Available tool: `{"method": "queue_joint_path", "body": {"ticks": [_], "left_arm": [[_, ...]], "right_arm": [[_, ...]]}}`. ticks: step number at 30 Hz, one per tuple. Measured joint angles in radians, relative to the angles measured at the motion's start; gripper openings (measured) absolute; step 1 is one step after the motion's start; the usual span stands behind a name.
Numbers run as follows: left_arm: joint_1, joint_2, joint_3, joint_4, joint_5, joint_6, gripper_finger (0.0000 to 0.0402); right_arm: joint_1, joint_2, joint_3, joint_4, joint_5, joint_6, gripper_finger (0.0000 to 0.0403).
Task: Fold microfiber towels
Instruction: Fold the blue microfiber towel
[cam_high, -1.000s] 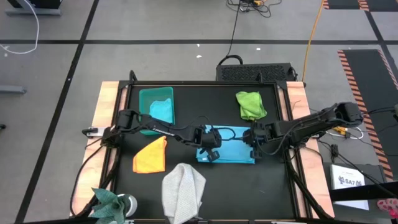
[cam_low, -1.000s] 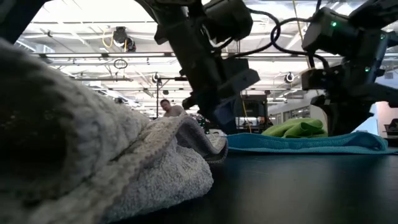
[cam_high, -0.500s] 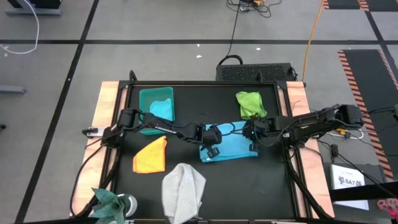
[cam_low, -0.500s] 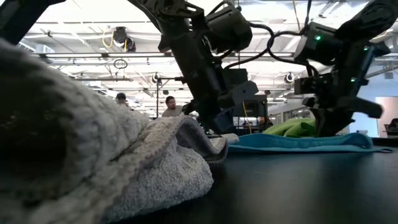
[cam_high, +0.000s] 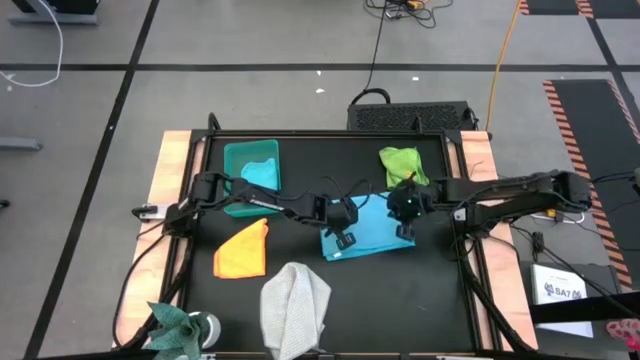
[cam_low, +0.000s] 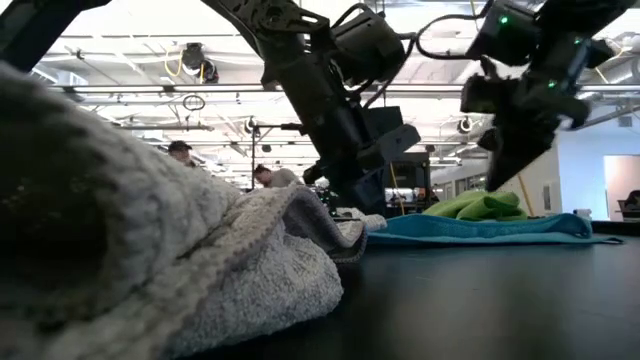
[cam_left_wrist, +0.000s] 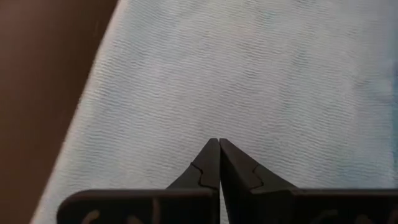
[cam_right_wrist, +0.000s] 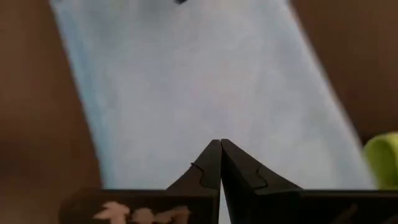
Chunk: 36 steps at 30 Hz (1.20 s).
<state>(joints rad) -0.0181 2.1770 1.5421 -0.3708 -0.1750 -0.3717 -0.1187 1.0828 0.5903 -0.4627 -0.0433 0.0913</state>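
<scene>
Grippers meet mid-frame over the light blue towel (cam_high: 372, 232); left gripper (cam_high: 345, 238) and right gripper (cam_high: 405, 208) both pinched closed, holding nothing.

we see light blue towel (cam_high: 368, 233) flat mid-table; orange-yellow towel (cam_high: 242, 251) folded; grey towel (cam_high: 294, 305) crumpled at front edge; lime green towel (cam_high: 401, 166) bunched; teal towel (cam_high: 261, 177) in bin.

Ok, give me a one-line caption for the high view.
Both hands, left and right, shut over the light blue towel at table centre.
</scene>
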Motion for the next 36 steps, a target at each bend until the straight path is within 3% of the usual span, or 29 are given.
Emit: {"method": "queue_joint_path", "body": {"ticks": [5,10,15,22,30,36], "left_arm": [[-0.001,0.024,0.000,0.018,0.022,-0.005,0.0002],[-0.001,0.028,0.000,0.025,0.026,0.003,0.0004],[0.007,0.029,0.000,0.035,0.024,0.012,0.0003],[0.009,0.030,0.000,0.034,0.017,0.024,0.0004],[0.009,0.030,0.000,0.033,0.017,0.020,0.0003],[0.009,0.030,0.000,0.033,0.017,0.018,0.0004]], "right_arm": [[0.075,-0.032,-0.004,-0.127,-0.041,0.077,0.0000],[0.149,-0.046,-0.004,-0.134,-0.052,0.149,0.0000],[0.205,-0.045,-0.004,-0.175,-0.142,0.210,0.0000],[0.234,-0.042,-0.010,-0.217,-0.060,0.207,0.0000],[0.239,-0.041,-0.073,-0.215,-0.061,0.231,0.0000],[0.238,-0.041,-0.112,-0.124,-0.028,0.231,0.0000]]}}
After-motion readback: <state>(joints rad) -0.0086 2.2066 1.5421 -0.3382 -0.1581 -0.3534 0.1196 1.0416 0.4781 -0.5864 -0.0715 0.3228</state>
